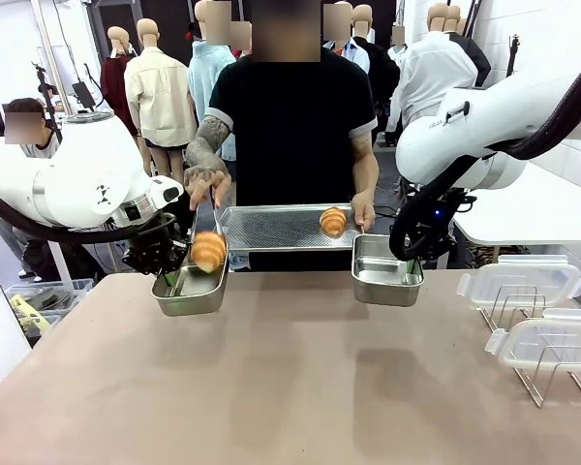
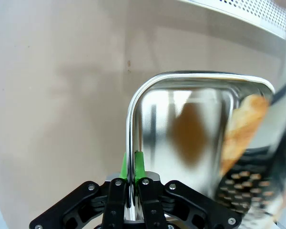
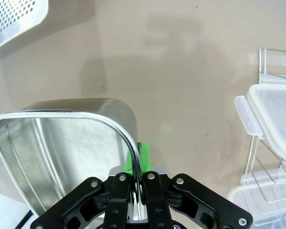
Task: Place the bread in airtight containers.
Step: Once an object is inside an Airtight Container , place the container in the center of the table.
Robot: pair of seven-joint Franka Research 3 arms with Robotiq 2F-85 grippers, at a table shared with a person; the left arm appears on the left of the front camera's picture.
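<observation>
Claws on 2 white robot arms each pinch a steel tin by its rim. The left claw (image 1: 170, 271) (image 2: 133, 164) has its green pads shut tight on the left wall of the left tin (image 1: 189, 305) (image 2: 157, 129), 1 pad inside and 1 outside, and holds it above the tan worktop (image 1: 290, 387), where the tin's shadow falls. The right claw (image 1: 405, 258) (image 3: 139, 153) is clamped the same way on the curved rim of the right tin (image 1: 387, 281) (image 3: 62, 143), which is bare inside and also hangs clear of the worktop.

Across from the arms, a person in a black shirt grips metal tongs (image 1: 203, 215) in 1 hand (image 1: 205, 182). The tongs carry a golden croissant (image 1: 209, 250) (image 2: 240, 124) at the open top of the left tin, by its far rim. Whether it touches the steel cannot be told, though a brown reflection shows on the tin's floor.

The person's other hand (image 1: 363, 208) steadies a flat perforated tray (image 1: 271, 228) (image 2: 238, 9) (image 3: 14, 19) between the 2 tins. The other croissant (image 1: 333, 221) lies on the tray near its right end, just behind the right tin.

Well to the right, 2 clear lids (image 1: 521, 281) (image 3: 276, 124) rest on a wire rack (image 1: 552, 378) standing on the worktop.
</observation>
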